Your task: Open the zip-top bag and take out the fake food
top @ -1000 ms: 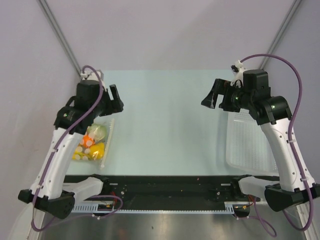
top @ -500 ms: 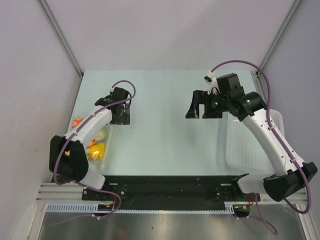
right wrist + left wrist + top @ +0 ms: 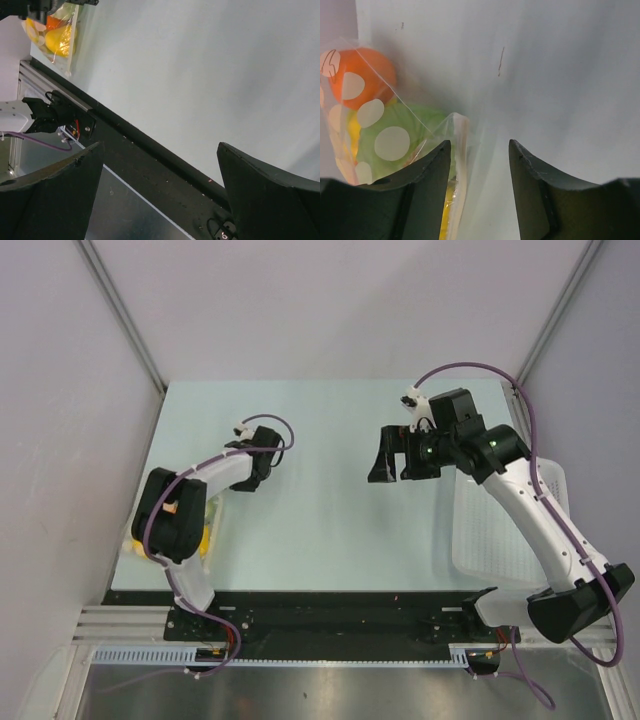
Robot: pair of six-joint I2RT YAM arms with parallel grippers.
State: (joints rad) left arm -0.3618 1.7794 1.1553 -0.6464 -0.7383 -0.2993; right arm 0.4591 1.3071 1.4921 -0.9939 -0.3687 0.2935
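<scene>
The zip-top bag (image 3: 420,115) lies at the table's left edge, clear and crinkly, still holding the fake food: a round orange (image 3: 367,75), a pale green cabbage (image 3: 405,137) and a yellow piece (image 3: 446,210). In the top view the left arm covers most of the bag (image 3: 210,530). My left gripper (image 3: 480,145) is open, low over the bag's far end, with the zip strip (image 3: 460,150) just inside its left finger; it shows in the top view (image 3: 250,465). My right gripper (image 3: 395,465) is open and empty above the table's middle right. The bag also shows far off in the right wrist view (image 3: 55,35).
A white perforated basket (image 3: 500,520) stands at the table's right edge, under the right arm. The black rail (image 3: 150,155) runs along the table's near edge. Grey walls close in on both sides.
The left arm has folded over and lowered its gripper onto the bag's far end. The right gripper has moved left and lower, then nearly stopped.
</scene>
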